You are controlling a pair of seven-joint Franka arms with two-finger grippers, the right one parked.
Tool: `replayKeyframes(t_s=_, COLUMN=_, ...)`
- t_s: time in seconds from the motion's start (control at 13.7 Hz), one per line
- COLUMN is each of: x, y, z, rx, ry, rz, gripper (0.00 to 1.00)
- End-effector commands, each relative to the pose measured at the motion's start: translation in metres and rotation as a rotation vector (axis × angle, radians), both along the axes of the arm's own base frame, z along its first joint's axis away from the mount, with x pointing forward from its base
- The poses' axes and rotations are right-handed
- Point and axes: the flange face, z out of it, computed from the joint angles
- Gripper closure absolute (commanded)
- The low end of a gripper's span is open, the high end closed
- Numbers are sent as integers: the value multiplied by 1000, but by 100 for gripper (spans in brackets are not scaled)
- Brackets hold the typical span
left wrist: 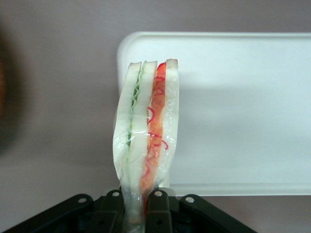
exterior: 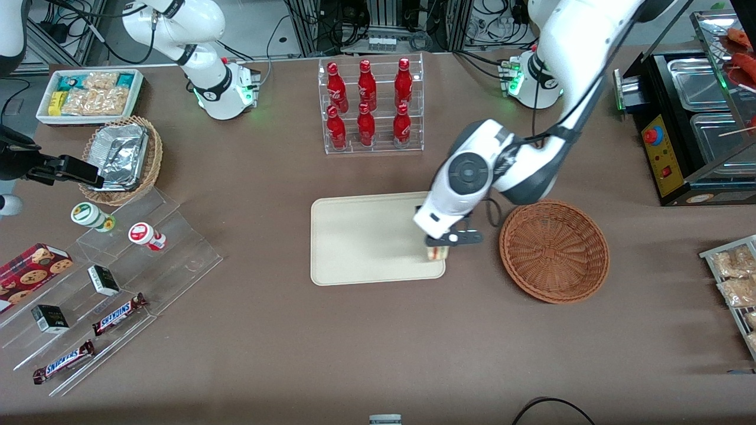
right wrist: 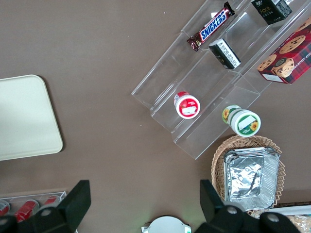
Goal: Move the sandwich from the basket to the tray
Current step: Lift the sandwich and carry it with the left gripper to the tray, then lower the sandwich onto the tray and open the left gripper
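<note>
My left gripper (exterior: pixel 440 243) hangs over the corner of the cream tray (exterior: pixel 360 236) nearest the basket, shut on the sandwich (exterior: pixel 437 252). In the left wrist view the black fingers (left wrist: pixel 158 213) pinch the wrapped sandwich (left wrist: pixel 146 126) at its narrow end, its white bread and its green and red filling layers standing out over the tray's (left wrist: pixel 243 111) edge. The reddish-brown wicker basket (exterior: pixel 554 250) sits on the table beside the tray, toward the working arm's end, and holds nothing.
A clear rack of red bottles (exterior: pixel 369 106) stands farther from the front camera than the tray. Toward the parked arm's end are clear steps with snacks (exterior: pixel 106 295), a tan basket with foil trays (exterior: pixel 121 156) and a white bin (exterior: pixel 88 94). A black food warmer (exterior: pixel 691 118) stands at the working arm's end.
</note>
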Motion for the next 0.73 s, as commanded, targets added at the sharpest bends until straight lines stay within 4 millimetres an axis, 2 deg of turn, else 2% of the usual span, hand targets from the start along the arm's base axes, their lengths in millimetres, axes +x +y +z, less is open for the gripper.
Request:
replayKeyframes(t_s=0.0, x=2, y=-43, z=-11, rx=6, ry=-16, rz=17, gripper=100)
replayKeyframes(t_s=0.07, x=-4, y=-57, z=-21, rx=15, ry=-15, rz=31, gripper=100)
replayKeyframes(t_s=0.37, x=-15, y=-99, z=-40, rx=28, ry=-50, rz=67, gripper=100)
replayKeyframes(t_s=0.51, x=-13, y=-108, z=-50, rx=18, ry=-44, rz=94, gripper=100)
replayKeyframes(t_s=0.66, x=-22, y=-126, z=-54, rx=11, ry=-46, rz=82, gripper=100)
